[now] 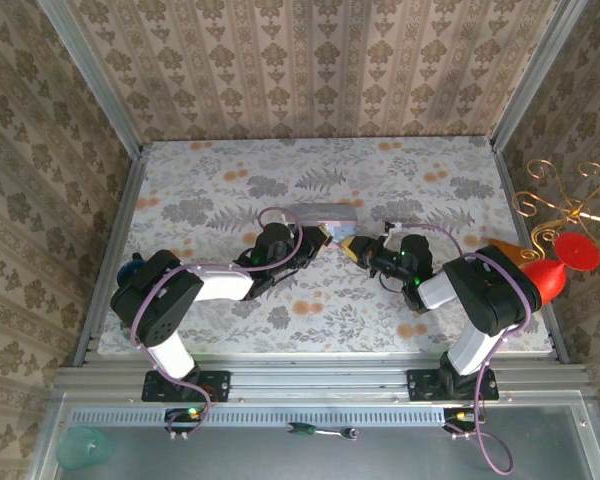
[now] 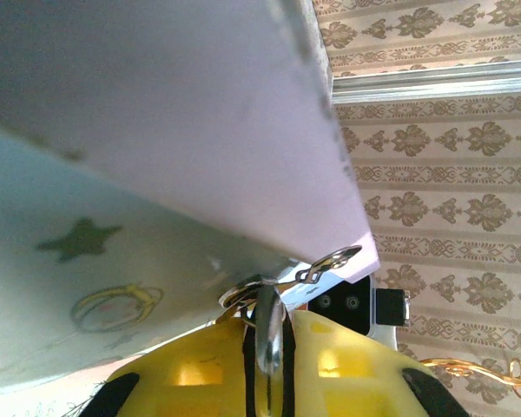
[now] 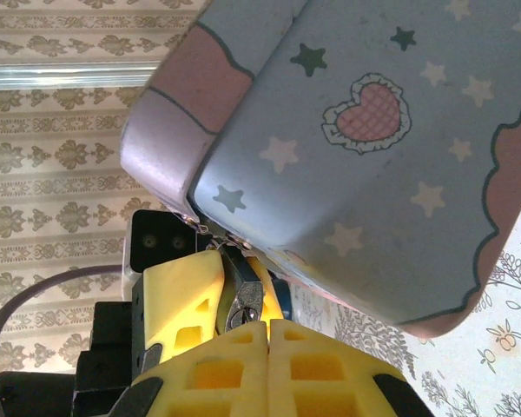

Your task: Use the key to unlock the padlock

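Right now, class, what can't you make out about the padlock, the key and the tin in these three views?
Left wrist: the padlock is a blurred metal strip clamped in the left hand; yellow fingers hide its body.
Right wrist: a small metal piece above the shut right hand; key or padlock, unclear. Frame edges cut off the tin.
Top external: both too small where the hands meet.

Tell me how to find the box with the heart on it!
Look at the flowery table. In its middle the left gripper and right gripper meet, and the box is just beyond them. It is the one pale purple and blue thing, with stars and a pink heart.
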